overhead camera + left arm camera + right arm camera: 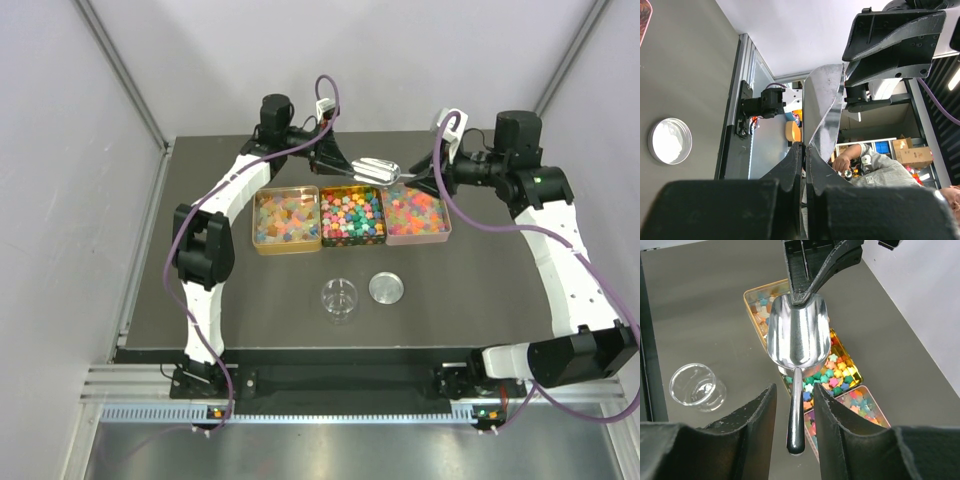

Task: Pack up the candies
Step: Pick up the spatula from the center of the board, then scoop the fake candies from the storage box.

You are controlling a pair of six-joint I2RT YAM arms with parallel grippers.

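Nearest on the worktop [480, 300] stand one cup [340, 298] and one lid [387, 288], then three trays [286, 248] full of candies [351, 216]. Over them, the left jaws clench the one scoop [797, 335] by its rim, while the right jaws straddle its handle without gripping. If the left jaws release too soon, the scoop could drop and scatter candies.

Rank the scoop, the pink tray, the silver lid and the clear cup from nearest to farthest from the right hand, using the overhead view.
Measured from the right hand:
1. scoop: its handle sits inside the hand.
2. pink tray: just in front of the hand, at the right end of the row.
3. silver lid: mid-table, toward the arm bases.
4. clear cup: left of the lid.
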